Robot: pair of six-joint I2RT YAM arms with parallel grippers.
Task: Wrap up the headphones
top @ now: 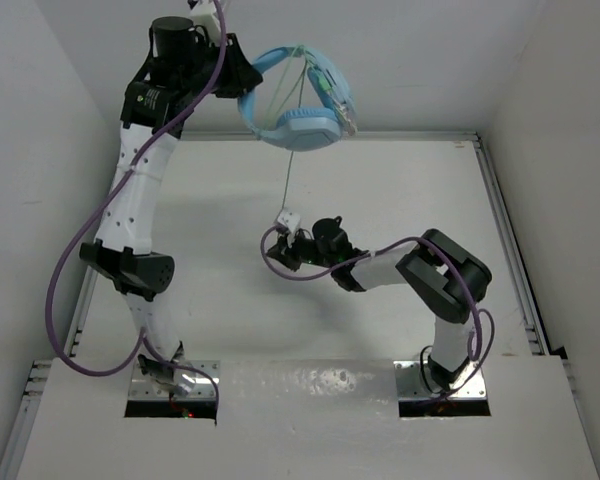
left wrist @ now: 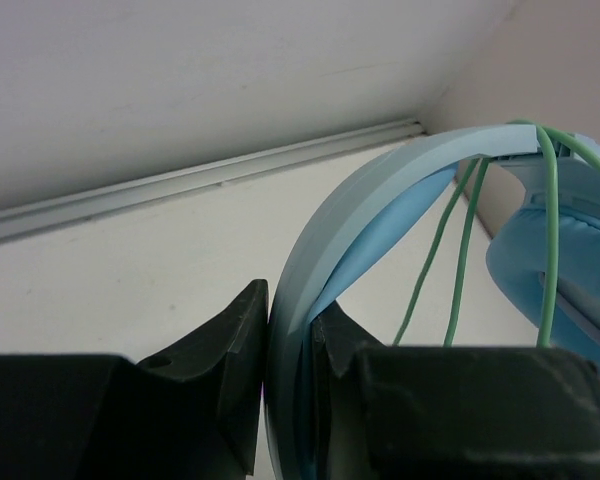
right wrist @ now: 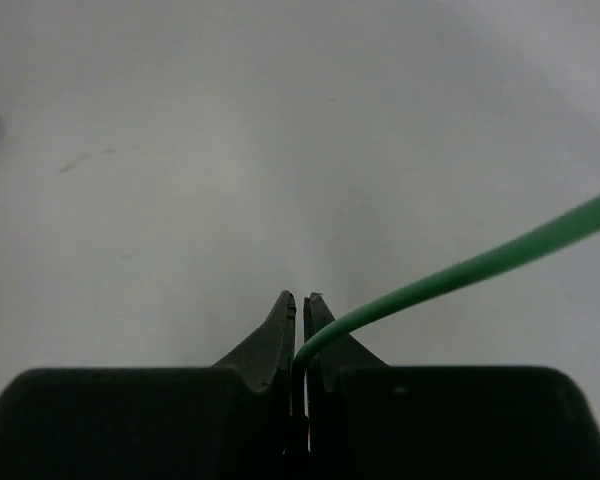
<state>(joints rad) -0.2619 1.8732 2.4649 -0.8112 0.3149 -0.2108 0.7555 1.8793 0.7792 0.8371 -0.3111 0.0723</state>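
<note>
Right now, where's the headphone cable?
Top view: the cable runs from the headphones, gripped by the left end effector at the far side, down to the right end effector near the table centre, which pinches it.

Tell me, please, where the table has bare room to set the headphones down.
Bare table lies far right, between the right arm and the side rail, and mid-left, between the left arm and the right end effector. The centre is crowded: the cable hangs from the headphones there.
</note>
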